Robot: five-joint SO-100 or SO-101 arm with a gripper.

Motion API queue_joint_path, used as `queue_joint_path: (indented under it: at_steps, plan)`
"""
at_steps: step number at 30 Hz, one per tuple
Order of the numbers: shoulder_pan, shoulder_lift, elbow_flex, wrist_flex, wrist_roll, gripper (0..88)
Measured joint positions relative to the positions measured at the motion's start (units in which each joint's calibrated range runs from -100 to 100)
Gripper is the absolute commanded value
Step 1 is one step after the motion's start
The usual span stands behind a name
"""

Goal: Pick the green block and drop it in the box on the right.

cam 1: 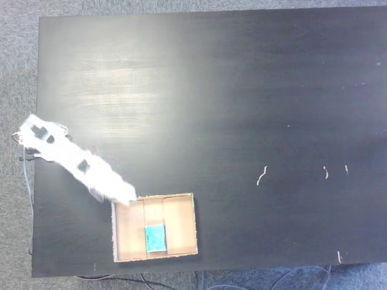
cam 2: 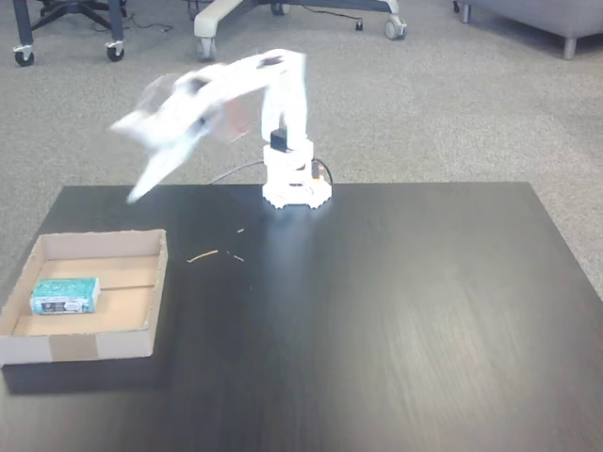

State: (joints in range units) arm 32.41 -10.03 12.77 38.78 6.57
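Green block: teal block with a pale mark on top, lying flat on the floor of the box, below and right of the claw in the top-down fixed view; in the side fixed view the same block sits below and left of the claw, well apart from it.
Box: shallow tan cardboard tray, rough edges, inside creased into three panels; the block rests on the middle panel. Its upper left corner lies just beside the claw tip in the top-down fixed view. In the side fixed view the tray stands at the table's left edge, under the claw.
Claw: white gripper heavily motion-blurred in both fixed views; raised above the table, tip pointing down toward the box. Finger spread cannot be told; nothing is seen held in it.
Arm: white arm, base at the table's far edge, right of the claw.
Table: dark tabletop, a few pale scraps far to the claw's right in the top-down fixed view.
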Motion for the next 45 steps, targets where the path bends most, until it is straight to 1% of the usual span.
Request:
queue_joint_path:
  at_steps: [2,4,5,7,10,12,13,16,18,22,26,45]
  plan:
    - [-9.06,-22.47,17.18,-0.08,-0.54,33.1]
    - [-20.96,-42.69,31.86,1.93,-1.61,7.4]
    - [-24.48,-50.13,37.21,2.26,-2.30,0.1]
    - [-28.07,-62.66,49.13,2.26,-3.32,0.1]
    - [-30.91,-77.94,71.74,-4.19,-4.30,0.1]
    - [-33.68,-84.21,83.04,-5.32,-4.59,0.1]
    - [-35.18,-85.71,84.65,-4.75,-4.93,0.1]
    - [-37.43,-87.47,85.71,-1.77,-5.91,0.1]
    - [-38.85,-87.64,85.80,2.34,-5.96,0.1]
    - [-39.52,-87.64,85.80,8.05,-6.59,0.1]
    - [-38.70,-87.64,85.80,8.78,-7.47,0.1]
    - [-38.40,-87.64,85.80,8.78,-7.47,0.1]
